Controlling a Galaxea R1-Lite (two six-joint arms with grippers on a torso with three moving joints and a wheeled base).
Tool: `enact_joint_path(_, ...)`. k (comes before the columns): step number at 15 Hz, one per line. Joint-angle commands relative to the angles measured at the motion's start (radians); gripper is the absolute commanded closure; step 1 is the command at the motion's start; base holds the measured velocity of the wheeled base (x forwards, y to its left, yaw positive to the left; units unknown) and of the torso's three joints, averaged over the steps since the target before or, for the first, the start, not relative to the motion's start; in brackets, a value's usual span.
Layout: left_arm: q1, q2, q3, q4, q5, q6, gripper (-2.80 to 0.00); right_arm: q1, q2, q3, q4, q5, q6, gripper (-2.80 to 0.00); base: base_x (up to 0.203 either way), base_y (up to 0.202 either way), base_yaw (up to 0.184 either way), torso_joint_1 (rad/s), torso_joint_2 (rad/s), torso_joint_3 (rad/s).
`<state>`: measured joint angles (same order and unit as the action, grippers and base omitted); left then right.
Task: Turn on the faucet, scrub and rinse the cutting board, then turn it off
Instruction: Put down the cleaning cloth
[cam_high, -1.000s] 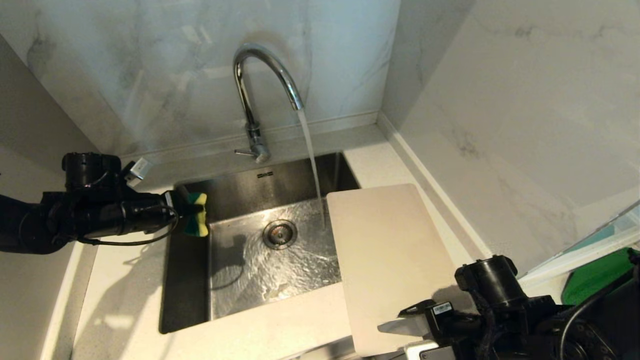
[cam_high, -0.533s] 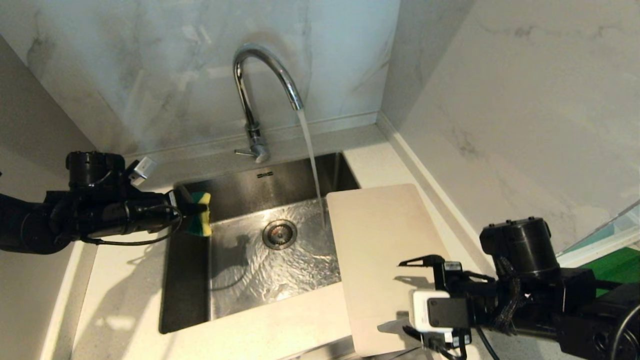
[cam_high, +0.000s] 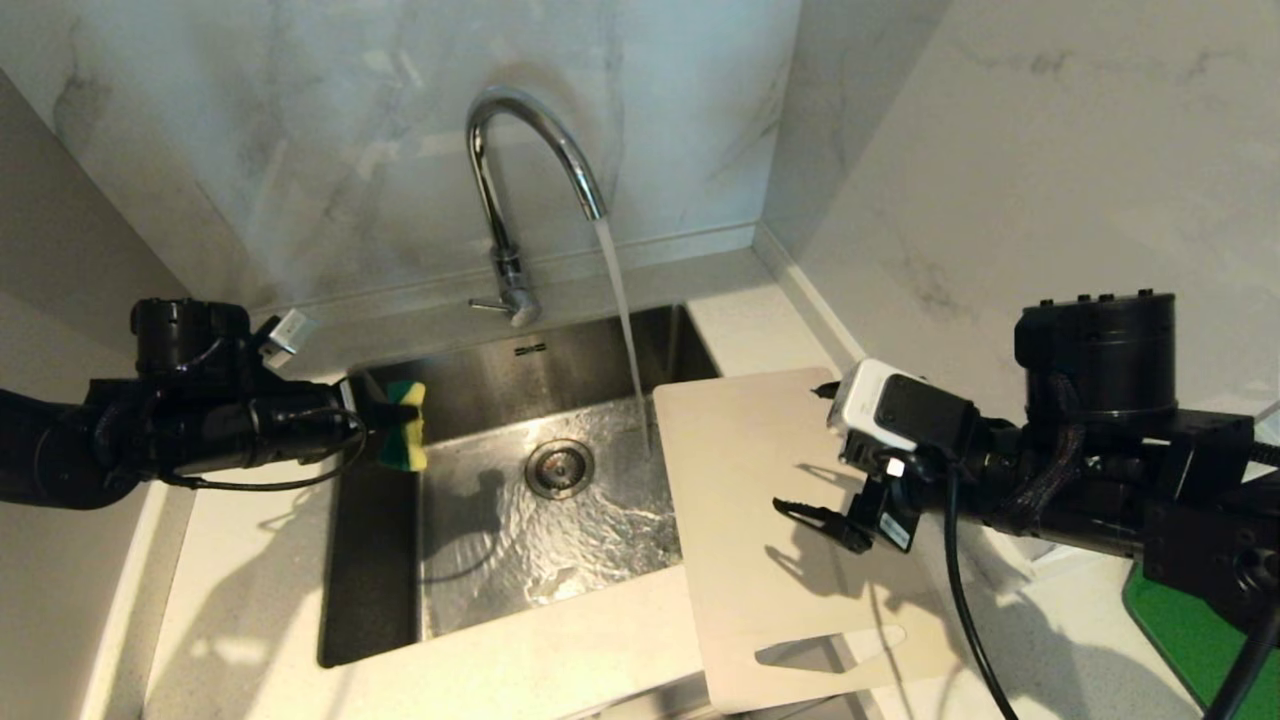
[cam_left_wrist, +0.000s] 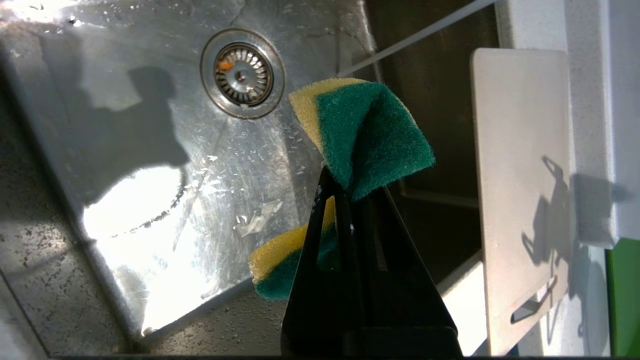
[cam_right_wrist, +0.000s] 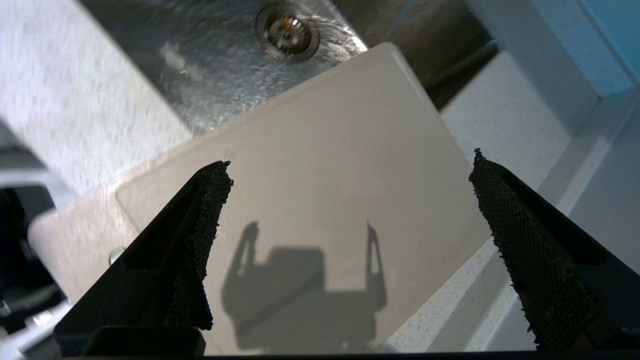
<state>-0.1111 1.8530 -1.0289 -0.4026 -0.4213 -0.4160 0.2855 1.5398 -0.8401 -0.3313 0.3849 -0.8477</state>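
The chrome faucet (cam_high: 520, 150) is running, and its stream (cam_high: 622, 310) falls into the sink just left of the cutting board (cam_high: 760, 480). The cream board lies flat on the counter at the sink's right rim, with its handle cutout (cam_high: 830, 645) at the near end. My right gripper (cam_high: 818, 455) hovers open above the board's middle; in the right wrist view the gripper (cam_right_wrist: 350, 162) has nothing between its fingers and the board (cam_right_wrist: 310, 115) lies below. My left gripper (cam_high: 395, 415) hangs over the sink's left edge, shut on a yellow-and-green sponge (cam_left_wrist: 370, 130).
The steel sink (cam_high: 375, 560) holds rippling water around the drain (cam_high: 559, 467). The faucet's thin lever (cam_high: 488, 305) points left. Marble walls close off the back and the right side. A dark green board (cam_high: 1190, 620) lies at the far right on the counter.
My right arm has risen from the board's near end and moved over its middle, with the wrist rolled over; the handle cutout now shows. The left gripper with the sponge has barely shifted.
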Motion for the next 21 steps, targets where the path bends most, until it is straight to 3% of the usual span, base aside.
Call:
enact_joint_path(1,-0.009,-0.01,0.004,-0.002,-0.002,-0.003,0.0,0.0,-0.008,-0.061,-0.005,-0.002,0.146,-2.8,0.0,0.0,0.0,0.0,0.0,0.0)
enact_joint_path(6,-0.031,-0.017,0.015,-0.002,-0.002,-0.003,0.0,0.0,-0.021,-0.199,-0.006,-0.017,0.468,-2.8,0.0,0.0,0.0,0.0,0.0,0.0)
enact_joint_path(7,-0.032,-0.018,0.018,-0.002,-0.002,-0.002,0.0,0.0,-0.022,-0.213,-0.006,-0.05,0.505,0.0,0.0,0.0,0.0,0.0,0.0,0.0)
enact_joint_path(10,-0.044,-0.026,0.026,-0.002,-0.001,0.0,0.0,0.0,-0.023,-0.226,-0.006,-0.126,0.577,0.0,0.0,0.0,0.0,0.0,0.0,0.0)
enact_joint_path(14,-0.059,-0.026,0.033,-0.002,-0.001,0.0,0.0,0.002,-0.027,-0.19,-0.006,-0.357,0.683,0.0,0.0,0.0,0.0,0.0,0.0,0.0)
enact_joint_path(15,-0.061,-0.026,0.035,-0.004,-0.001,0.0,0.0,0.002,-0.05,-0.167,-0.006,-0.381,0.706,0.0,0.0,0.0,0.0,0.0,0.0,0.0)
enact_joint_path(18,-0.071,-0.028,0.04,-0.004,0.002,0.0,0.0,-0.035,-0.144,-0.108,-0.005,-0.395,0.725,0.0,0.0,0.0,0.0,0.0,0.0,0.0)
enact_joint_path(21,-0.084,-0.04,0.049,-0.004,0.002,0.002,0.0,-0.177,-0.207,-0.072,-0.005,-0.361,0.73,0.0,0.0,0.0,0.0,0.0,0.0,0.0)
